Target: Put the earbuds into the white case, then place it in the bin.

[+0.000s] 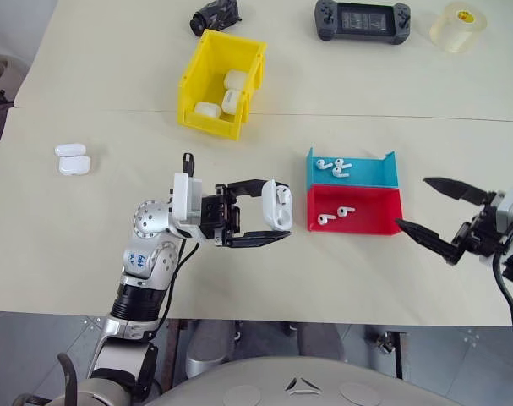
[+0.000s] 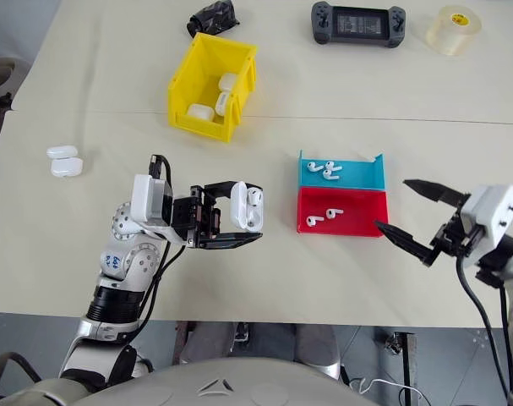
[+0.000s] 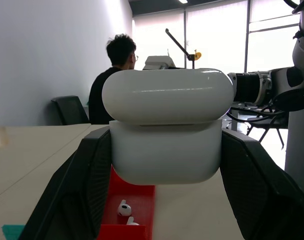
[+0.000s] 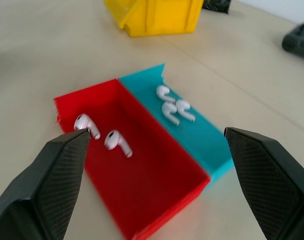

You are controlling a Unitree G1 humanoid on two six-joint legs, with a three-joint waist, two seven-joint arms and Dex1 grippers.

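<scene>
We see the left gripper point(image 1: 277, 216) clamped on the white case point(image 1: 278, 204) above the table, bin point(image 1: 197, 80) at eleven o'clock, while the right gripper point(image 1: 425, 207) gapes wide, holding nothing

We see a glossy white case point(image 1: 277, 204) pinched between the black fingers of the left gripper point(image 1: 271, 211), whose arm is silver with black joints. A bright yellow bin point(image 1: 215, 81) holds more white cases, and white earbuds point(image 1: 333, 167) lie in a blue tray point(image 1: 383, 173) and a red tray point(image 1: 357, 214). The table point(image 1: 87, 245) is plain pale beige, carrying a black game console point(image 1: 362, 20) and a translucent yellowish tape roll point(image 1: 457, 25).
</scene>
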